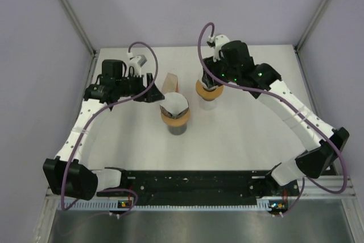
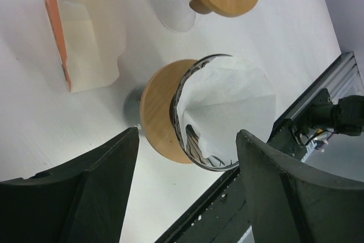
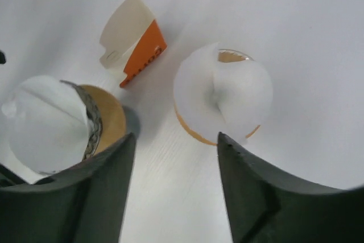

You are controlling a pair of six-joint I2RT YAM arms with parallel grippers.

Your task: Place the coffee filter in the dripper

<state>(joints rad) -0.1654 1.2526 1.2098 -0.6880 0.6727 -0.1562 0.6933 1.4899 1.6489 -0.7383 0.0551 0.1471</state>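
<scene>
Top view: left claw (image 1: 152,93) beside near dripper (image 1: 174,120), filter (image 1: 174,105) seated inside; right claw (image 1: 211,83) above far dripper (image 1: 209,102) on desk (image 1: 239,146).
Left wrist: left claw released, empty; filter pack (image 2: 85,32) beyond near dripper.
Right wrist: right claw released, empty; far filter (image 3: 224,92) seated in far dripper.

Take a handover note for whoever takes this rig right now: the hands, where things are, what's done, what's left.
Left hand: open, empty, beside the near dripper.
Right hand: open, empty, above the far dripper.
Done: a white filter sits in each dripper.
The filter box is behind the near one.
Left: probably just retract both arms.
</scene>
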